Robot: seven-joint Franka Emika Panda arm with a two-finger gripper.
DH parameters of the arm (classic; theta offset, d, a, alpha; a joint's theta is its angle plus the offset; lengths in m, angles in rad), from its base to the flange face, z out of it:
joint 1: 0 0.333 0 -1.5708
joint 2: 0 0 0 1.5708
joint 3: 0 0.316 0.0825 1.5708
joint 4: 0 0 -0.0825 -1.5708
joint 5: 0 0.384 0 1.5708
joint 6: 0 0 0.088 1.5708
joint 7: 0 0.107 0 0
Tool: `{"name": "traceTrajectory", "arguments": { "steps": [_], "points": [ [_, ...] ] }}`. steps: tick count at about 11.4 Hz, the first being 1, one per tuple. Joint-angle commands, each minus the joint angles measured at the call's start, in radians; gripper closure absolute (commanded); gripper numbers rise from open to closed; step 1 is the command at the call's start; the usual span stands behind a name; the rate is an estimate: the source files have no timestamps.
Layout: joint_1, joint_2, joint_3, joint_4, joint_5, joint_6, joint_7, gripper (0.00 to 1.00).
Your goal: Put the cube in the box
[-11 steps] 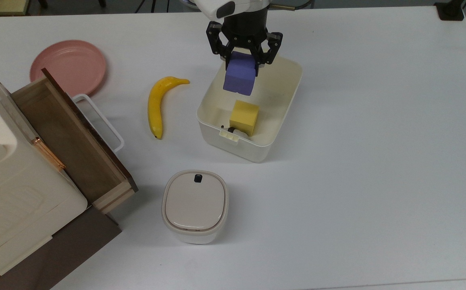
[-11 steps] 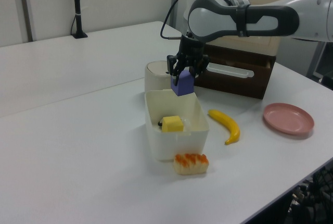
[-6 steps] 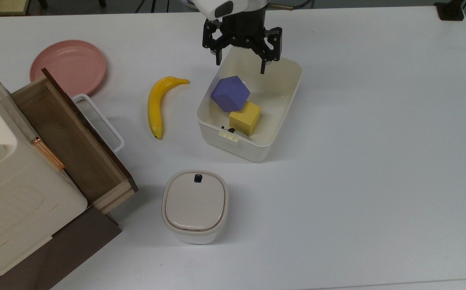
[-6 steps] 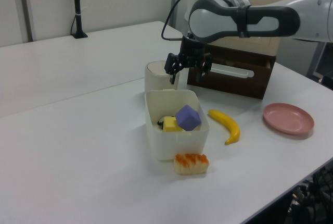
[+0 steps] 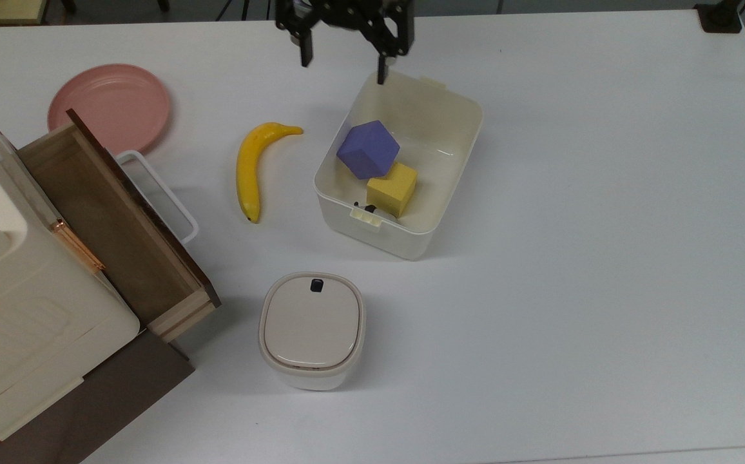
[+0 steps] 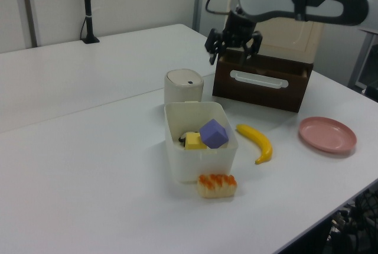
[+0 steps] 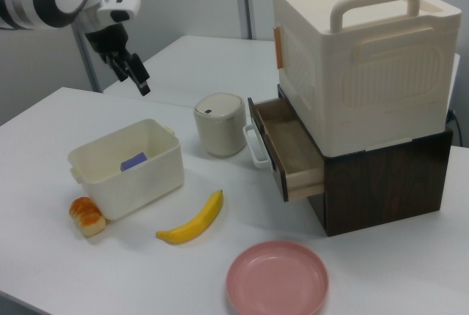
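The purple-blue cube (image 5: 367, 149) lies tilted inside the cream-white box (image 5: 372, 235), leaning on a yellow cube (image 5: 392, 188). It also shows in the left view as the cube (image 6: 214, 133) in the box (image 6: 189, 165), and in the right view a corner of the cube (image 7: 134, 161) peeks over the box wall (image 7: 139, 183). My gripper (image 5: 343, 67) hangs open and empty, high above the table beyond the box's far end in the top view. The gripper (image 6: 229, 56) is well above the box in the left view, as is the gripper (image 7: 135, 79) in the right view.
A banana (image 5: 250, 167) and a pink plate (image 5: 109, 106) lie toward the top view's left of the box. A lidded white bin (image 5: 312, 328) stands in front. An open wooden drawer (image 5: 108, 212) juts out under a cream case (image 7: 359, 51). A bread roll (image 6: 217, 185) lies by the box.
A second ago my gripper held the cube over the box; it opened and the cube dropped in against the yellow cube. Since then the gripper has risen and moved toward the top view's upper left.
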Motion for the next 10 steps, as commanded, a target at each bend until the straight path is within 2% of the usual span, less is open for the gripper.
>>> {"name": "traceTrajectory", "arguments": {
  "steps": [1, 3, 5, 7, 10],
  "points": [
    [-0.037, -0.021, -0.014, -0.002, 0.017, -0.018, -0.155, 0.00],
    [-0.069, -0.020, -0.014, 0.001, 0.020, -0.052, -0.223, 0.00],
    [-0.067, 0.006, -0.046, 0.096, 0.059, -0.192, -0.226, 0.00],
    [-0.064, 0.011, -0.067, 0.119, 0.072, -0.266, -0.293, 0.00],
    [-0.005, 0.012, -0.138, 0.121, 0.072, -0.291, -0.313, 0.00]
  ]
}}
